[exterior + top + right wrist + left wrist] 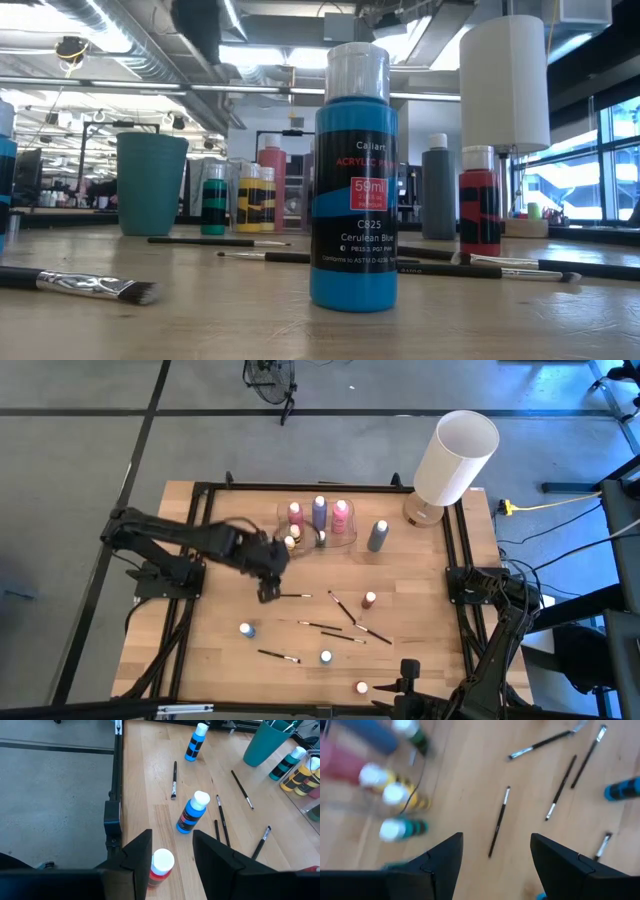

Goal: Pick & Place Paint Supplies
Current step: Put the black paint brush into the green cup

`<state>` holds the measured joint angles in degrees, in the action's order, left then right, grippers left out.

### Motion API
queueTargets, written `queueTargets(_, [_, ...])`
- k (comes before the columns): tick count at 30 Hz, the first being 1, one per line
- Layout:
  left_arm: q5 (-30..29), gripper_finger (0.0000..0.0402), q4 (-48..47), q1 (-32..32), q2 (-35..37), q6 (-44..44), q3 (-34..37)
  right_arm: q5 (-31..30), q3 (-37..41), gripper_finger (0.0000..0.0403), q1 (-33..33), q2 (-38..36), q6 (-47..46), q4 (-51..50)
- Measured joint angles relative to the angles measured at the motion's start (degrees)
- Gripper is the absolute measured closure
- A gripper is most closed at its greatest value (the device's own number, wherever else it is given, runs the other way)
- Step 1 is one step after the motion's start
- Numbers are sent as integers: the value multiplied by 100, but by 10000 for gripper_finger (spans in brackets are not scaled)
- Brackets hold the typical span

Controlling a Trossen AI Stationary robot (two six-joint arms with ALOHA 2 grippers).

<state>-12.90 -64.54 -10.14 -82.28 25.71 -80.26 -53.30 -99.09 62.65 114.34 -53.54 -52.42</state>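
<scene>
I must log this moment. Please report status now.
Left end effector open above a brush. Right end effector open, parked at the table edge by a red bottle. Nothing in the way.

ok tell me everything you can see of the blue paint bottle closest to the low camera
The blue paint bottle stands upright on the wooden table, a smooth plastic-looking cylinder with a white cap. Its dark label reads Caliart, acrylic paint, 59ml, C825 Cerulean Blue. From above it shows as a small white-capped dot near the table's front edge, right of a brush. Nothing touches it except the table; the right tool is open nearby, over a red bottle.
</scene>
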Motion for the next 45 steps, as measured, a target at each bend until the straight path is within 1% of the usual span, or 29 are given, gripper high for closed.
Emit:
queueTargets(4, [-462,174,626,-394,-228,-599,232,0,2,259,-1,0,0,16])
queueTargets(5, [-441,174,830,-416,-296,-753,300,0,2,259,-2,0,2,15])
queueTargets(9, [282,174,1294,-355,-733,-1491,362,2,2,259,-2,0,10,2])
queueTargets(14, [373,174,1397,-215,-1414,-2056,366,7,2,259,0,0,58,-5])
queueTargets(18, [410,174,1482,-100,-1980,-2163,368,20,2,259,0,0,59,-5])
queueTargets(22, [420,174,1813,-49,-2387,-2404,371,104,2,259,-2,0,56,-4])
queueTargets(27, [773,174,2282,-49,-2574,-2664,370,105,2,259,-2,0,15,-3])
queueTargets(34, [788,174,2718,-47,-2614,-2711,410,105,2,259,-2,0,-3,43])
queueTargets(38, [832,174,2977,-10,-2612,-2796,666,108,2,259,1,0,-50,44])
queueTargets(42, [1137,174,3339,122,-2609,-2755,920,122,2,259,1,0,-52,43])
queueTargets(45, [1110,174,3652,179,-2609,-2753,1088,125,2,259,1,0,-63,40])
